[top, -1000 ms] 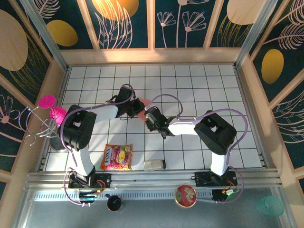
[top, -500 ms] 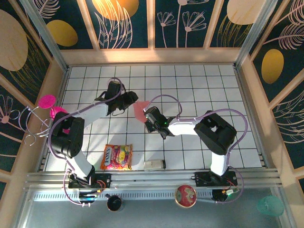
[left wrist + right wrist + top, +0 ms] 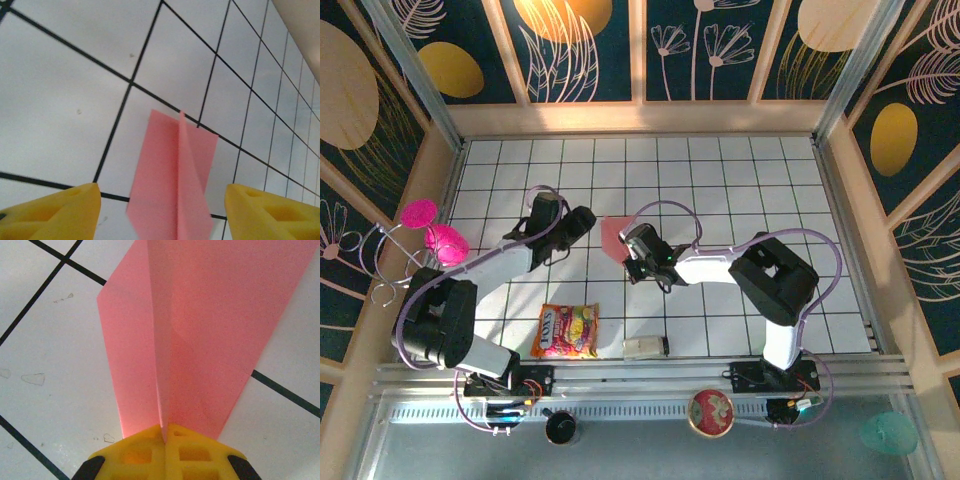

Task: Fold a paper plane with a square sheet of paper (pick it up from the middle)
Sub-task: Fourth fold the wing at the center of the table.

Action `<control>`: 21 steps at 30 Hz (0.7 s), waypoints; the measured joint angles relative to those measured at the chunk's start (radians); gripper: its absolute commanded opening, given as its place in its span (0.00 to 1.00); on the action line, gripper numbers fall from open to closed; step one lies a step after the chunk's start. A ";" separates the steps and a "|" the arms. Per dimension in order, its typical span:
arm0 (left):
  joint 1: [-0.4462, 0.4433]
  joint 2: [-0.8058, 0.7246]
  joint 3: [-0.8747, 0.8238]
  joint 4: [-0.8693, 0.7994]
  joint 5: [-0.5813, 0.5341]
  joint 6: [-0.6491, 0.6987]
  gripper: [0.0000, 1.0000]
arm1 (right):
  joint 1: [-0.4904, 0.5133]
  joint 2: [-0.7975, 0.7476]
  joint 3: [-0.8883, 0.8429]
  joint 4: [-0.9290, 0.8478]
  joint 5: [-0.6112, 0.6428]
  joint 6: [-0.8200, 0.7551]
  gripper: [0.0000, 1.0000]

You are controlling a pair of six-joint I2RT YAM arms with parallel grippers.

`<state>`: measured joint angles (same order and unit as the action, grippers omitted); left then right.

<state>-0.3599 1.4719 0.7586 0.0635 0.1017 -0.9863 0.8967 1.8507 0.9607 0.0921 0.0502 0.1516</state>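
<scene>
The square sheet of paper is folded into a narrow salmon-pink paper plane (image 3: 613,234) with a raised centre crease, lying over the white tiles mid-table. My right gripper (image 3: 627,248) is shut on its centre fold at the near end; in the right wrist view the yellow fingers meet on the crease (image 3: 165,429) and the paper plane (image 3: 200,330) fans out ahead. My left gripper (image 3: 584,218) stands open just left of the paper, apart from it. In the left wrist view the paper plane (image 3: 175,185) lies between and beyond the spread yellow fingertips (image 3: 70,210).
An orange-yellow snack packet (image 3: 565,330) and a small white cylinder (image 3: 645,347) lie near the front edge. Magenta round pieces on a wire stand (image 3: 432,232) sit at the left wall. A red round disc (image 3: 711,412) rests on the front rail. Wooden walls enclose the tiled floor.
My left gripper opened, let go of the paper and drew back to the left. My right gripper moved slightly and closed on the fold.
</scene>
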 measured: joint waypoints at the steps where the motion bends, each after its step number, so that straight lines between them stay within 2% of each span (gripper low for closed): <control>1: 0.000 -0.008 -0.013 0.005 -0.003 -0.005 0.67 | -0.005 0.000 0.000 -0.003 -0.013 -0.002 0.04; 10: 0.000 -0.022 -0.077 0.068 0.010 -0.033 0.67 | -0.026 0.000 0.021 -0.041 -0.104 -0.016 0.04; 17: 0.000 -0.022 -0.140 0.146 0.080 -0.060 0.64 | -0.038 0.001 0.023 -0.045 -0.152 -0.015 0.05; 21: 0.000 -0.022 -0.190 0.227 0.142 -0.089 0.58 | -0.047 0.006 0.021 -0.043 -0.171 -0.012 0.05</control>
<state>-0.3599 1.4498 0.5682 0.2901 0.2432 -1.0752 0.8501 1.8572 0.9817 0.0494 -0.1207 0.1394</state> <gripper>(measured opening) 0.612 0.053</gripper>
